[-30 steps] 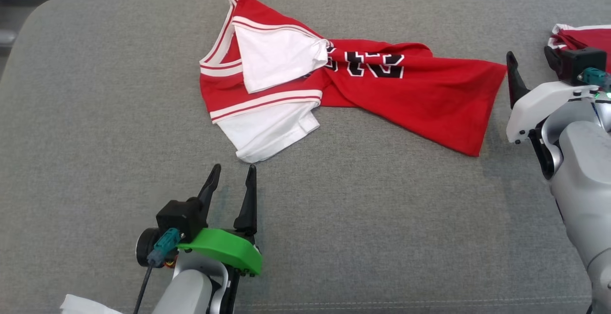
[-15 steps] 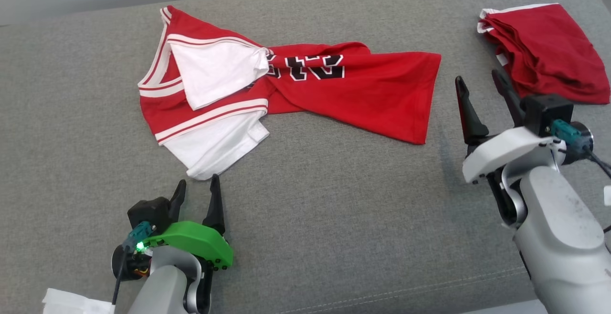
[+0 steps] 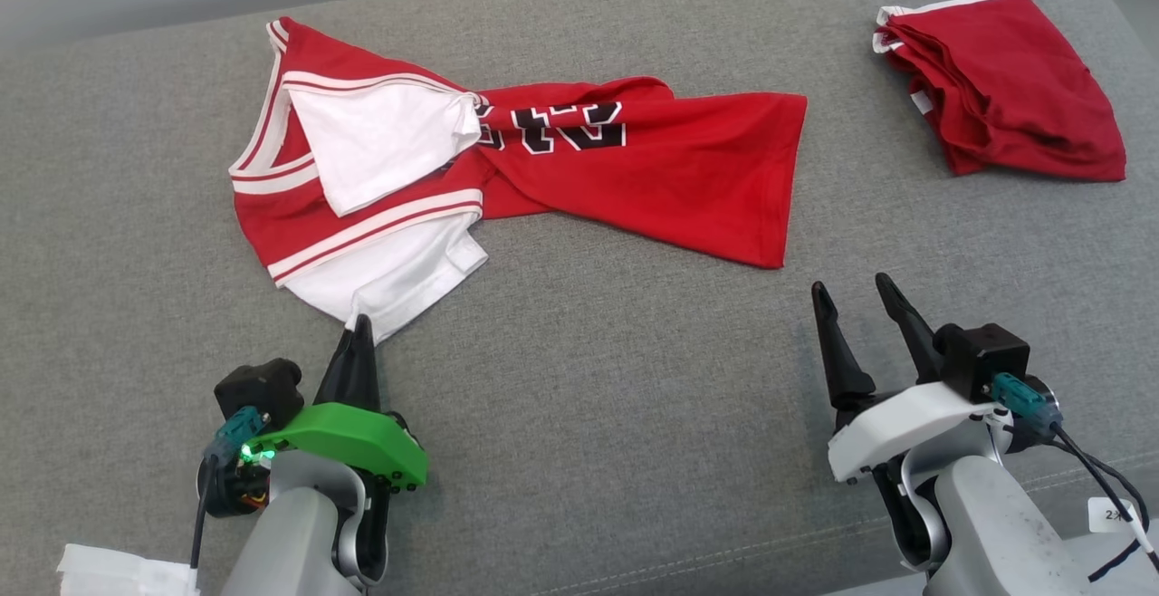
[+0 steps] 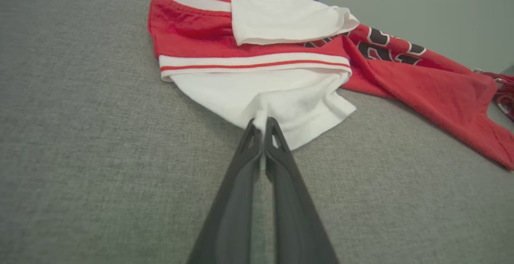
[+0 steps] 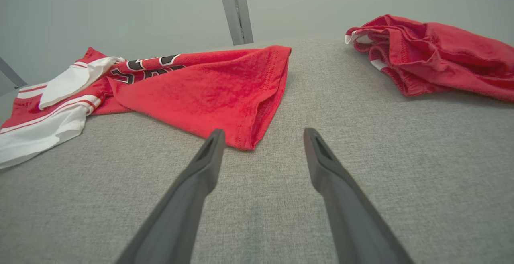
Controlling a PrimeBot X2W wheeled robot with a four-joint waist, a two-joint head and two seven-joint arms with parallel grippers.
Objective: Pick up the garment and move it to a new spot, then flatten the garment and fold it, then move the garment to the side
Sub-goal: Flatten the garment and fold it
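The garment (image 3: 652,170) is a red jersey with white sleeves, striped trim and black lettering, lying twisted across the grey cushion (image 3: 589,397). Its near white sleeve corner (image 4: 281,107) is pinched by my left gripper (image 3: 360,329), which is shut on it; the left wrist view shows the fabric bunching at the closed tips (image 4: 262,121). My right gripper (image 3: 856,297) stands open at the lower right, a short way in front of the jersey's red hem corner (image 5: 249,135), with nothing between its fingers (image 5: 209,151).
A second red garment (image 3: 1005,98) lies folded at the far right of the cushion, also seen as the red bundle (image 5: 433,55) in the right wrist view. A white cloth or paper (image 3: 118,569) shows at the bottom left. Bare grey cushion lies between the two arms.
My left gripper moved forward to the white sleeve corner and shut on it. The right arm drew back toward the near edge. The head camera shifted, bringing the folded garment into full view.
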